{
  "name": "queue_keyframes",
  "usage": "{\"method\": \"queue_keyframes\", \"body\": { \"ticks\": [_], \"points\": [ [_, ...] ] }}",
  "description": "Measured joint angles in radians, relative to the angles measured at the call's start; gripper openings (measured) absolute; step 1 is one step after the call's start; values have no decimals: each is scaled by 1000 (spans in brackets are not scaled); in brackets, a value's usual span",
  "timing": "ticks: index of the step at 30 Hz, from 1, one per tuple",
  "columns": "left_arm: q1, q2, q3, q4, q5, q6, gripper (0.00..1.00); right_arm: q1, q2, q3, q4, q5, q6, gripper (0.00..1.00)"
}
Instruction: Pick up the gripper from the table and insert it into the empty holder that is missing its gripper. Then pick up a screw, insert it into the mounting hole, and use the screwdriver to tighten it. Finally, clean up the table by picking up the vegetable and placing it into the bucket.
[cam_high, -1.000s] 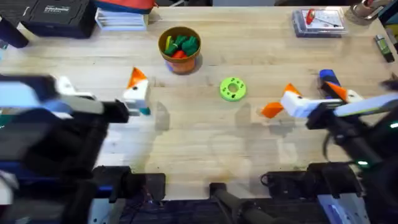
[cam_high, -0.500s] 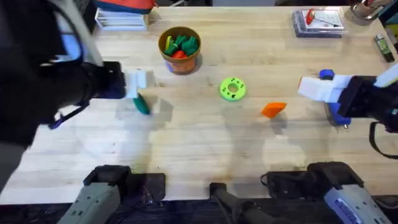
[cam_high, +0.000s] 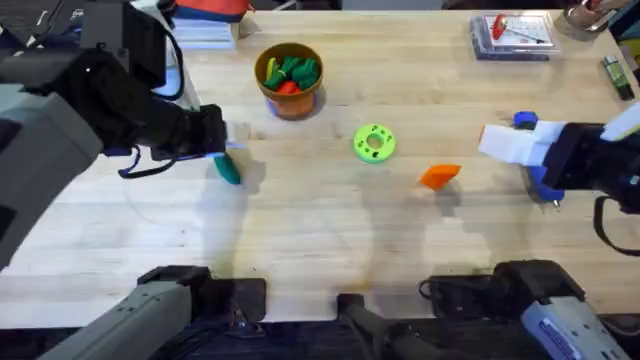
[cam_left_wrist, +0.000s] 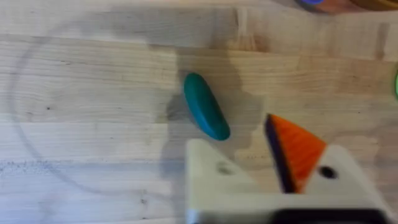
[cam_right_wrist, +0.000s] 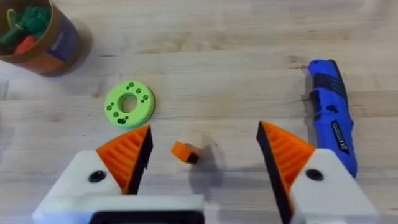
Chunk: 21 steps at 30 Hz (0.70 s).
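The gripper, a small orange wedge, lies on the table right of centre. My right gripper hovers open just right of it, both orange pads empty. The blue screwdriver lies partly under that arm. My left gripper is shut on nothing above a teal piece. It has one orange-tipped finger, and its other finger is the holder, bare and white. The green disc sits mid-table. Behind it stands the bucket.
Dark green and red toy pieces lie in the bucket. A clear case with red parts sits at the back right, and dark boxes and books at the back left. The left arm looms large over the left side.
The left arm has risen and swung toward the back left, its gripper still by the teal piece. The right gripper drew back right from the orange wedge, then held still.
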Motion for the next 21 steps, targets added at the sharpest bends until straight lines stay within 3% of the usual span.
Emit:
{"method": "queue_keyframes", "body": {
  "ticks": [2,3,6,9,13,17,21],
  "points": [
    [0,-10,0,6,-3,-7,54,0,0,0,0,0,0,994],
    [0,-19,0,8,-5,-7,23,0,0,0,0,0,0,994],
    [-3,-70,0,23,-7,5,434,0,0,0,0,0,0,994],
    [-26,-157,0,42,-4,41,914,0,0,0,0,0,0,994],
    [-93,-286,0,78,56,144,985,0,0,0,0,0,0,994],
    [-160,-388,0,151,187,272,985,0,0,0,0,0,0,994],
    [-205,-446,0,276,310,344,985,0,0,0,0,0,0,994]
  ]
}}
